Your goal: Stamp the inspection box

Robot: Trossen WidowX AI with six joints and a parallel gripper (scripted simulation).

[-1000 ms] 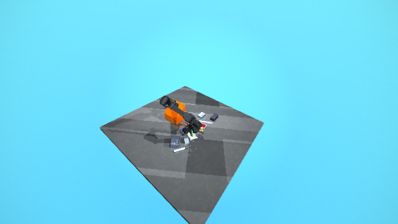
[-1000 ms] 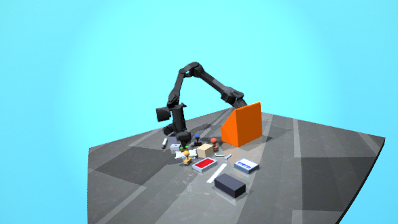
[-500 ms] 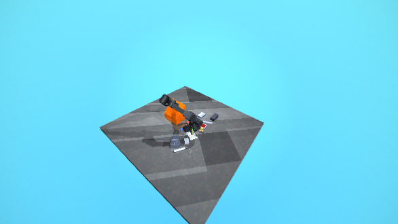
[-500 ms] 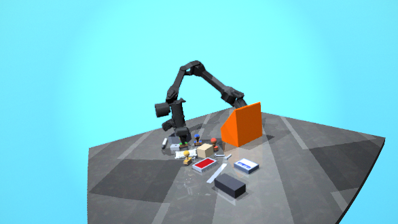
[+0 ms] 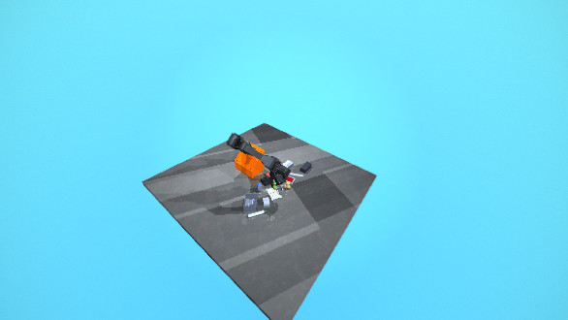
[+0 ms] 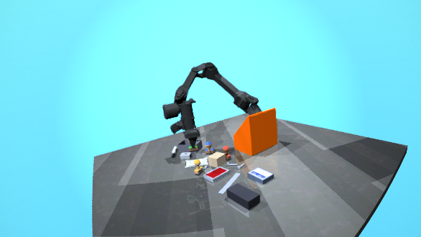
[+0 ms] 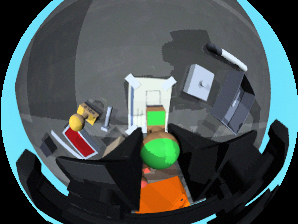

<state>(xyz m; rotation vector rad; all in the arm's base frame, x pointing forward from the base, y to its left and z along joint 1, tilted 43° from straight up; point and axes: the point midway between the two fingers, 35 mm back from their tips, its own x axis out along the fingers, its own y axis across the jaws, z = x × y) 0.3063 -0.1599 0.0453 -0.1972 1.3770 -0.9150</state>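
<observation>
The jaws (image 5: pixel 276 182) (image 6: pixel 193 142) are clamped on the brown wooden stamp with the green round knob (image 6: pixel 193 148) (image 7: pixel 160 151), which I'm taking to be the PASS one, though I can't read a label on it. It's sitting right between the fingers, knob up, base pointing down at the table (image 5: pixel 291 242) (image 6: pixel 151 194) (image 7: pixel 115 45), long axis pretty much upright as far as I can tell. The thing that matters now is where the stamp is vs the white card (image 5: pixel 274 194) (image 6: pixel 192 164) (image 7: pixel 137 107): in the wrist view the base covers the card's near half, and the thin outlined box (image 7: pixel 153 96) shows just past it, on the side away from the big orange block (image 5: pixel 249 165) (image 6: pixel 264 133) (image 7: pixel 162 195). So if that's the inspection box, I'd guess it needs a small nudge outward and then straight down. The red ink pad in its pale tray (image 5: pixel 290 179) (image 6: pixel 217 173) (image 7: pixel 80 141) is off to one side, and I can't see the stamp's underside, so no idea if it's inked. Arm-wise, the black arm (image 5: pixel 254 152) (image 6: pixel 226 83) arches up high at the elbow, then drops, with the wrist pointing the jaws down.
</observation>
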